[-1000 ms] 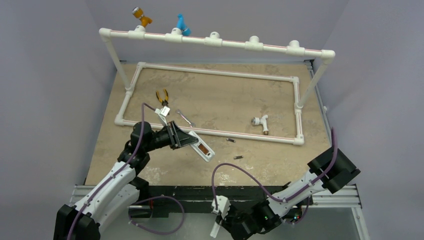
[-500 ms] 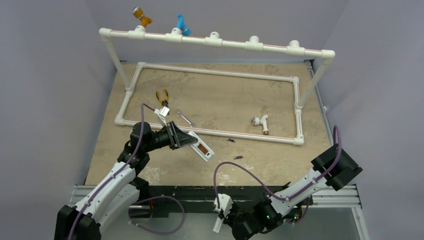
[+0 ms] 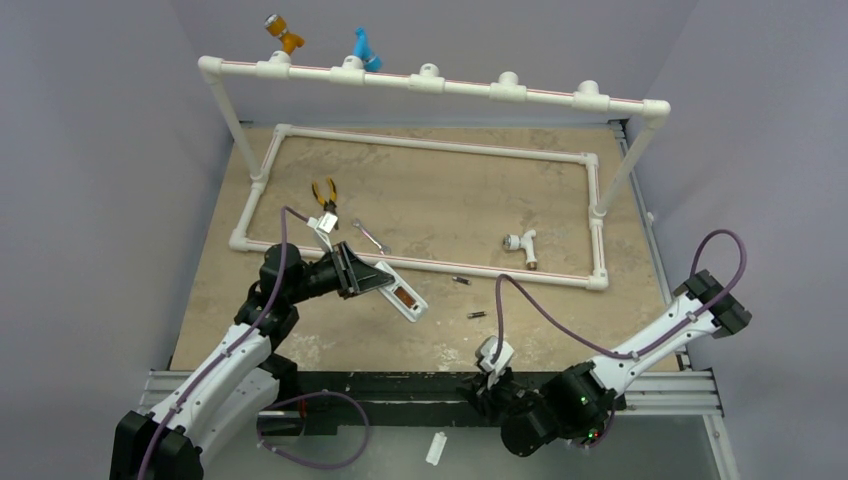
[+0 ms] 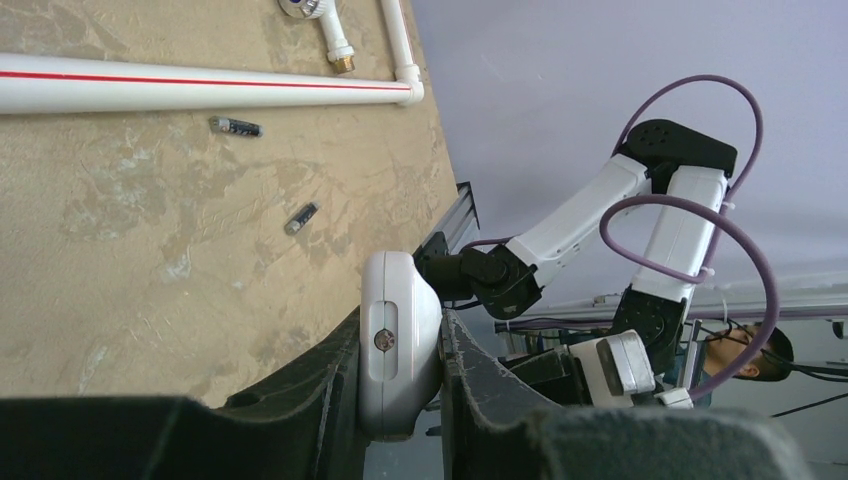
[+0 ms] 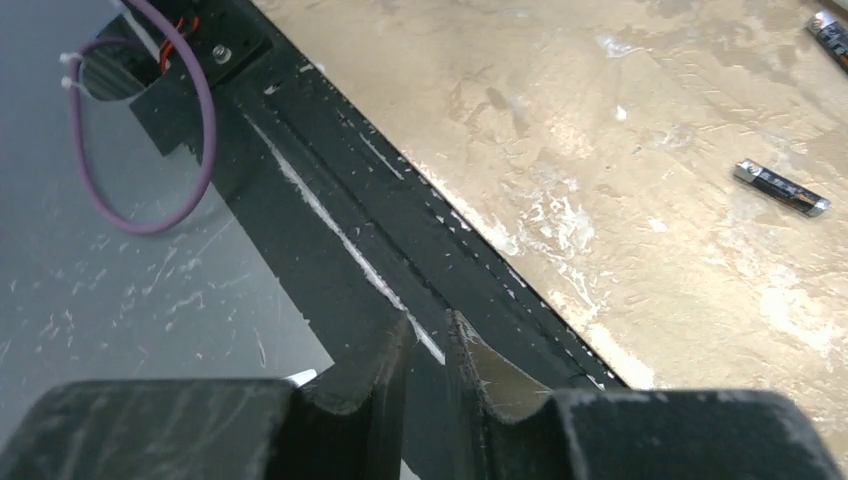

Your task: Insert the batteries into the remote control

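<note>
The white remote control is held off the table with its open back compartment facing up. My left gripper is shut on its near end; in the left wrist view the remote's end sits clamped between both fingers. Two batteries lie on the table: one by the near pipe and one closer to the front. Both show in the left wrist view and in the right wrist view. My right gripper hangs over the table's front rail, its jaws slightly apart and empty.
A white PVC pipe frame lies on the table, with a raised pipe rail at the back. Yellow-handled pliers, a silver wrench and a white pipe fitting lie inside the frame. A small white cover piece lies below the table's front edge.
My right arm has moved in toward the table and its gripper has risen from in front of the table to the front rail. The left arm and the remote have not moved.
</note>
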